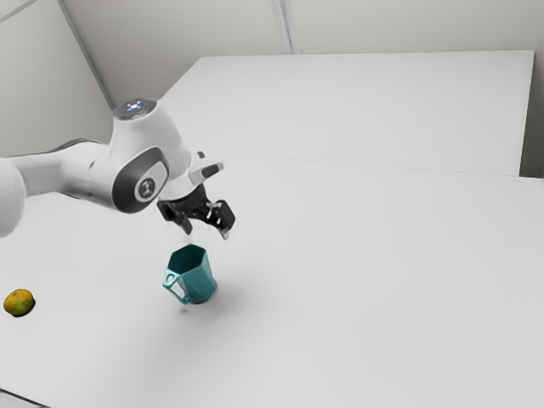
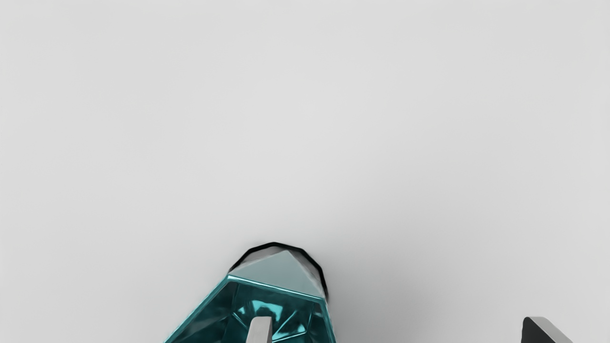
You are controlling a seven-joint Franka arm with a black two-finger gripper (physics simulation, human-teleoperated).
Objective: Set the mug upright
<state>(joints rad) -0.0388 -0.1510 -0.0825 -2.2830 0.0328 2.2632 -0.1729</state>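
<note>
The teal faceted mug (image 1: pixel 197 280) has its mouth facing up and toward the exterior view's upper left, its dark base low at the table and its handle on the exterior view's left. It looks a little tilted there; whether the base is flat on the table I cannot tell. Just above the mug is my gripper (image 1: pixel 206 232), open and holding nothing. In the wrist view, one finger of the gripper (image 2: pixel 399 328) overlaps the mouth of the mug (image 2: pixel 281 274), while the other is out to one side over bare table.
A yellow-green fruit (image 1: pixel 19 303) lies on the white table (image 1: pixel 365 289), toward the exterior view's left edge and apart from the mug. Farther back is a raised white surface (image 1: pixel 357 106).
</note>
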